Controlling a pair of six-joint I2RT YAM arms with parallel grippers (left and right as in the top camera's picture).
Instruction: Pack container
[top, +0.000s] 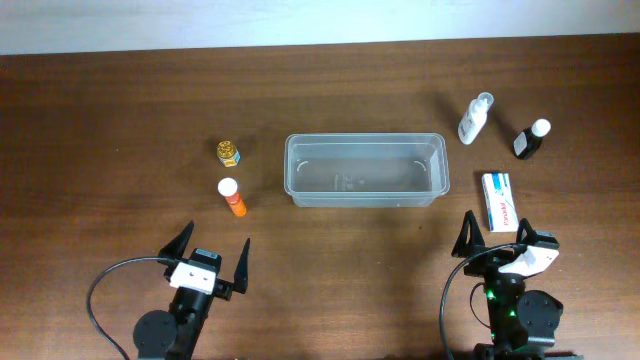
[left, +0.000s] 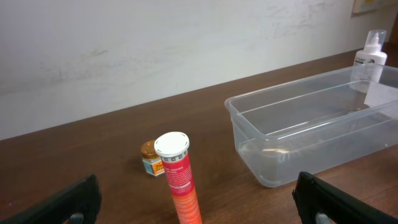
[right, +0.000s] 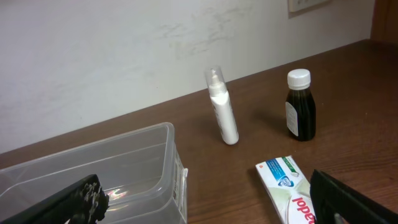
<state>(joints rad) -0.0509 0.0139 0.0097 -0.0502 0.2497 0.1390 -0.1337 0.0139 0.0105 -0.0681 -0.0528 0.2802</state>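
Note:
The clear plastic container (top: 365, 170) stands empty at the table's middle; it also shows in the left wrist view (left: 311, 127) and the right wrist view (right: 93, 168). An orange tube with a white cap (top: 233, 198) (left: 179, 180) and a small gold-lidded jar (top: 229, 152) (left: 151, 158) are left of it. A white spray bottle (top: 475, 118) (right: 222, 112), a dark bottle (top: 531, 138) (right: 300, 113) and a white box (top: 500, 200) (right: 289, 186) are to its right. My left gripper (top: 210, 252) (left: 199, 211) is open near the front edge. My right gripper (top: 495, 235) (right: 211, 211) is open, just in front of the box.
The dark wooden table (top: 100, 150) ends at a white wall (left: 124, 50) at the back. Black cables loop beside both arm bases at the front edge.

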